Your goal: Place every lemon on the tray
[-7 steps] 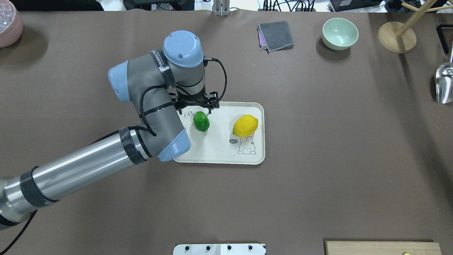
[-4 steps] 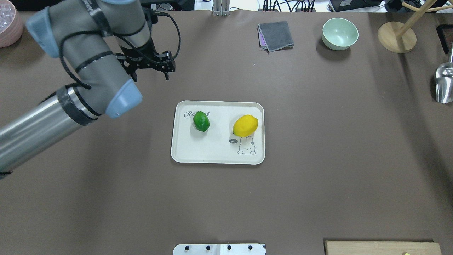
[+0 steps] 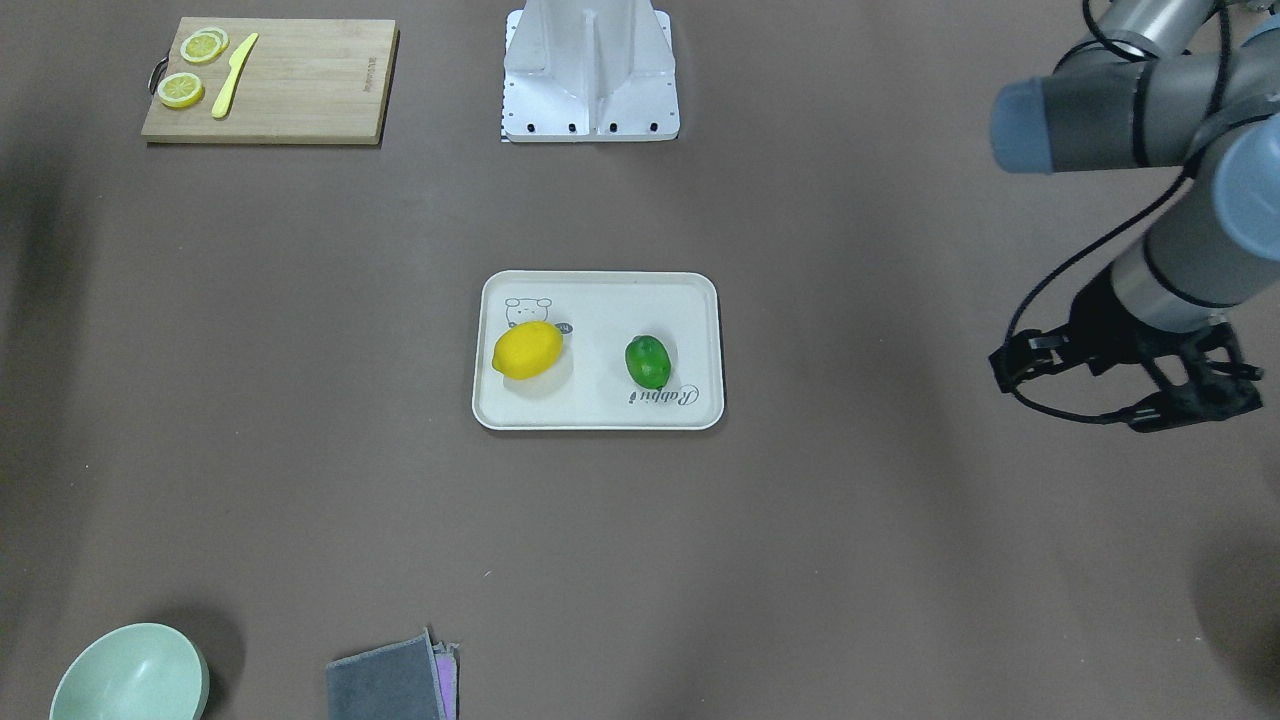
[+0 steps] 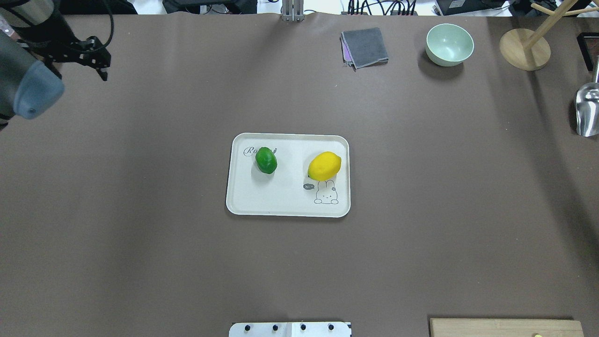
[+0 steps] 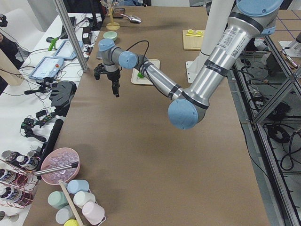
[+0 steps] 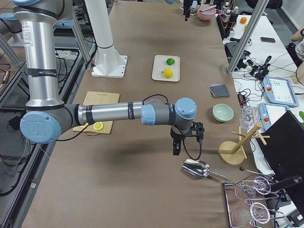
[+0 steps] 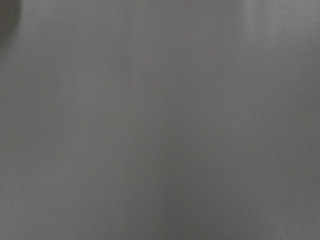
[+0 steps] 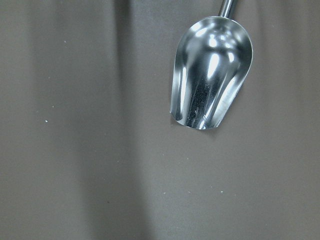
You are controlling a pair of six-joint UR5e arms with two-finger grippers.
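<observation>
The cream-white tray (image 4: pixel 281 199) lies at the table's middle, also in the front view (image 3: pixel 600 300). The green lemon (image 4: pixel 266 160) rests on its left half and the yellow lemon (image 4: pixel 324 165) on its right half; both show in the front view, green (image 3: pixel 648 361) and yellow (image 3: pixel 527 350). My left gripper (image 4: pixel 84 66) hangs open and empty over bare table far to the tray's left (image 3: pixel 1110 385). My right gripper (image 6: pixel 176 147) shows only in the exterior right view, near a metal scoop (image 8: pixel 210 75); it is open.
A wooden cutting board (image 3: pixel 300 80) with lemon slices and a yellow knife sits near the robot's right. A green bowl (image 4: pixel 449 44), a grey cloth (image 4: pixel 365 47), a wooden stand (image 4: pixel 524 49) and the scoop (image 4: pixel 587 112) line the far and right edges.
My left arm has pulled away from the tray, up and far to the left, gripper open and empty. The green lemon has stayed on the tray; the yellow lemon has not moved.
</observation>
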